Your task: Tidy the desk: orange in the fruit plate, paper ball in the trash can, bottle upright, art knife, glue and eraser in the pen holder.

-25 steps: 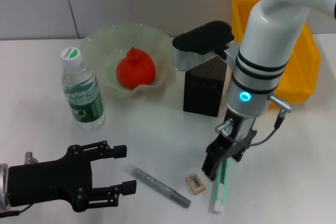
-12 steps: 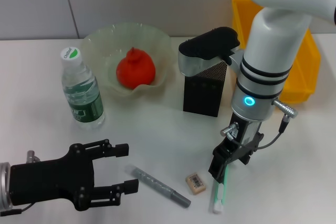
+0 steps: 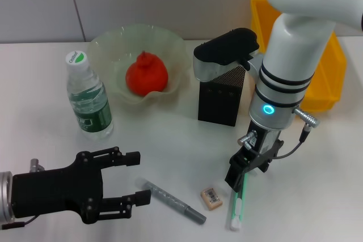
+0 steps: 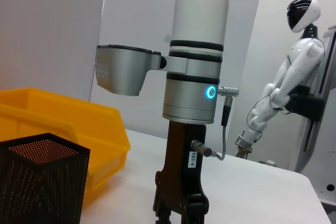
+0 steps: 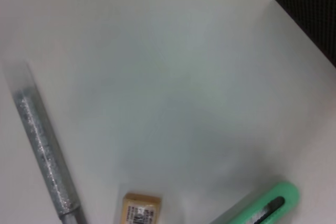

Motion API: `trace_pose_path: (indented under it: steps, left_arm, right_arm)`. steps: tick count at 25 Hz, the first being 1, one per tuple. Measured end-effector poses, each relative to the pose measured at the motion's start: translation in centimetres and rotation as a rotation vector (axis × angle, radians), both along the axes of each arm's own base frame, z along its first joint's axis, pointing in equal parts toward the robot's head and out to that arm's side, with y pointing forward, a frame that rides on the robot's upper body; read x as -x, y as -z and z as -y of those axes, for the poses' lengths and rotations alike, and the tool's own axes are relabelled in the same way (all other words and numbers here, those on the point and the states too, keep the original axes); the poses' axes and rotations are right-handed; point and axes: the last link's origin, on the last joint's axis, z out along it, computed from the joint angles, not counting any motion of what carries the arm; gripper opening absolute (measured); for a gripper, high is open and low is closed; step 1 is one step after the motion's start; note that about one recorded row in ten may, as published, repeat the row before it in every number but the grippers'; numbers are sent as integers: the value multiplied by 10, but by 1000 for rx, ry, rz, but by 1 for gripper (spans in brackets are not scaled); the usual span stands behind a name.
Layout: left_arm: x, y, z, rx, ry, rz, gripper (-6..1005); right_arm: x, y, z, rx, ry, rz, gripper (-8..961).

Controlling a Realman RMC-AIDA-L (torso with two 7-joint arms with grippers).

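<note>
One knife (image 3: 236, 202), one glue (image 3: 172, 200), one eraser (image 3: 211, 198) near; right gripper (image 3: 238, 181) over knife, jaws unclear; left gripper (image 3: 131, 179) open, empty.

We see the orange (image 3: 146, 75) in the fruit plate (image 3: 108, 46), far side of the tabletop. Bottle (image 3: 88, 97) upright toward the left edge. Black mesh pen holder (image 3: 220, 96) mid-table. Glue (image 3: 170, 200), eraser (image 3: 211, 198) and green art knife (image 3: 238, 201) lie flat near the front edge.
</note>
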Motion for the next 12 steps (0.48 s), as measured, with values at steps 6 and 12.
trace_pose_path:
  steps: [6,12]
  left_arm:
    - [-1,0,-1,0,0,1,779]
    - [-1,0,-1,0,0,1,779]
  right_arm:
    - [0,1,0,-1,-7,2,771]
    - [1,1,0,4,-11,-3,770]
